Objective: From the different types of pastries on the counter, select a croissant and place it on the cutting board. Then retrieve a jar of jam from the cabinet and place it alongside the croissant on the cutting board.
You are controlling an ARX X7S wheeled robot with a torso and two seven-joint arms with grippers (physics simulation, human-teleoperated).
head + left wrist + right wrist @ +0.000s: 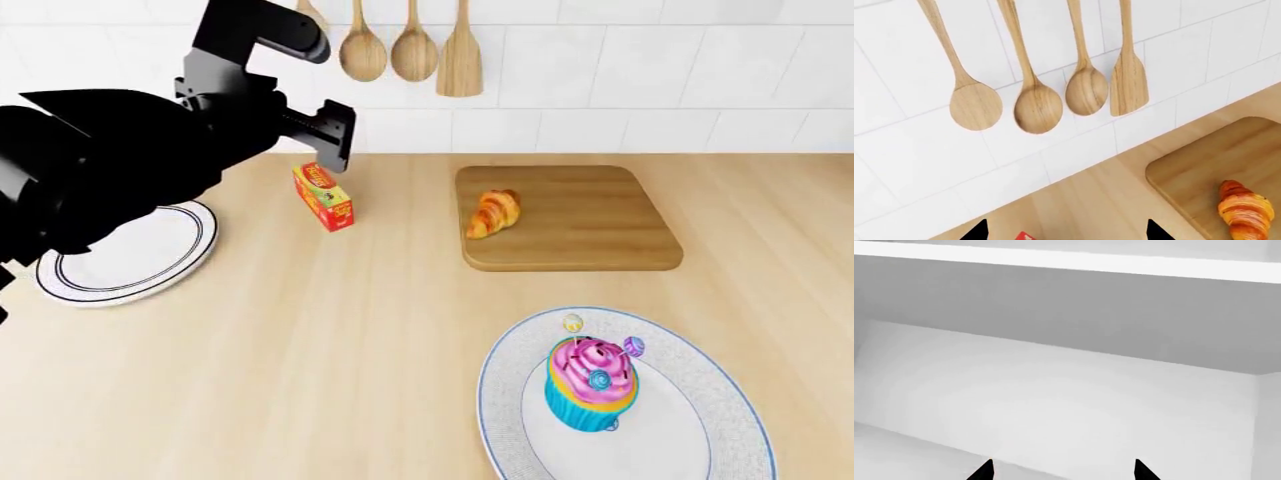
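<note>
The golden-brown croissant (494, 213) lies on the left part of the wooden cutting board (587, 225), and both also show in the left wrist view, the croissant (1245, 210) on the board (1207, 165). The blue-cased cupcake (591, 383) stands on a blue-rimmed plate (727, 400) at the front of the beige counter (334, 340). My left gripper (336, 132) hangs open and empty above the counter, left of the board, its fingertips (977, 231) wide apart. My right gripper (1063, 472) is open and empty, facing plain pale grey panels. The jar of jam is out of view.
A red and yellow box (323, 197) stands just below my left gripper, and its corner (1024, 236) shows between the jaws. A white plate (134, 255) lies at the left under my arm. Wooden spoons (387, 45) and a spatula (1129, 80) hang on the tiled wall.
</note>
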